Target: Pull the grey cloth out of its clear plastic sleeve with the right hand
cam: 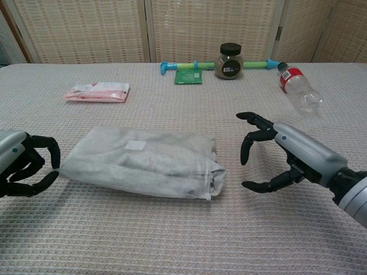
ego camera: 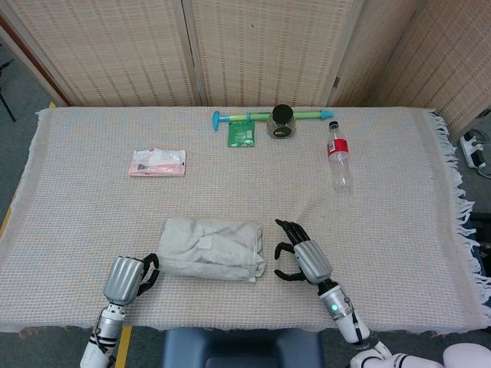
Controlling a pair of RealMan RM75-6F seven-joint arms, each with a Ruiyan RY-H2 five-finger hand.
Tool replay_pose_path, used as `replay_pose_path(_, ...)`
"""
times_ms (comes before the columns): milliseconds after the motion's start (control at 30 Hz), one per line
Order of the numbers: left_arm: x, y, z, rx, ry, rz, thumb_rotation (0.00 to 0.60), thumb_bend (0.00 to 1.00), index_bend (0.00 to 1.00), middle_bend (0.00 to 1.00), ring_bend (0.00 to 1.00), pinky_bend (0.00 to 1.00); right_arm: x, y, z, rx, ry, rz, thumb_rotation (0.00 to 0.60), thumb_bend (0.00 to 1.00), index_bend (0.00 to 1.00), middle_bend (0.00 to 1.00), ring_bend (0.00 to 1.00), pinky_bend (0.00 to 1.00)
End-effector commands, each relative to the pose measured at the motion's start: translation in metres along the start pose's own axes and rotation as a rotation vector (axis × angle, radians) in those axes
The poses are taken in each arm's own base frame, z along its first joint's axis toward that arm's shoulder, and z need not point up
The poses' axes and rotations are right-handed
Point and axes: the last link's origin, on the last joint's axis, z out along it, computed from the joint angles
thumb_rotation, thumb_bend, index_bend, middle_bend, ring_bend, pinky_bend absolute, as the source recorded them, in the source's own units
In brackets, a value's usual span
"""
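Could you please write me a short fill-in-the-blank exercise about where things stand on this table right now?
1. The grey cloth lies inside a clear plastic ___.
2. The right hand, its fingers apart, holds ___.
3. The water bottle with the red label lies on its ___.
4. The left hand is at the sleeve's ___ end.

Missing words: sleeve; nothing; side; left

Each hand, left hand [ego camera: 129, 276] and right hand [ego camera: 304, 259], pairs a silver-grey shell with black fingers.

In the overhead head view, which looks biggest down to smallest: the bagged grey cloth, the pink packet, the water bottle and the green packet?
1. Bagged grey cloth, clearly largest.
2. Pink packet and water bottle: roughly alike, unsure.
3. Green packet, smallest.
The cloth lies nearer the camera, which exaggerates it.
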Motion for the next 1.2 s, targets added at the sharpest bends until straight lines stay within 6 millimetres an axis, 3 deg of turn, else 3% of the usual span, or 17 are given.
replay_pose_path(33,0.001,0.0,0.0,0.001,-0.001,-0.001,0.6,0.68,0.75,1.0,1.0,1.0,-0.007,-0.003,0.007,0.008,-0.002,0.032,0.6,0.15,0.51,0.02,0.0,0.0)
replay_pose_path(433,0.002,-0.001,0.001,0.007,-0.002,-0.005,0.6,0.68,0.75,1.0,1.0,1.0,-0.026,-0.009,0.025,0.004,-0.023,0.116,0.6,0.15,0.48,0.02,0.0,0.0)
replay_pose_path(633,0.004,-0.003,0.002,0.012,0.002,-0.005,0.6,0.68,0.75,1.0,1.0,1.0,-0.036,-0.013,0.032,0.005,-0.033,0.147,0.6,0.16,0.52,0.03,0.0,0.0)
replay_pose_path(900,0.008,-0.008,0.003,0.025,0.009,-0.011,0.6,0.69,0.75,1.0,1.0,1.0,-0.045,-0.016,0.042,0.029,-0.034,0.117,0.6,0.4,0.61,0.06,0.0,0.0)
replay_pose_path(1200,0.01,-0.013,0.005,0.035,0.012,-0.005,0.6,0.69,0.75,1.0,1.0,1.0,-0.041,-0.013,0.047,0.039,0.0,0.053,0.6,0.45,0.69,0.09,0.0,0.0)
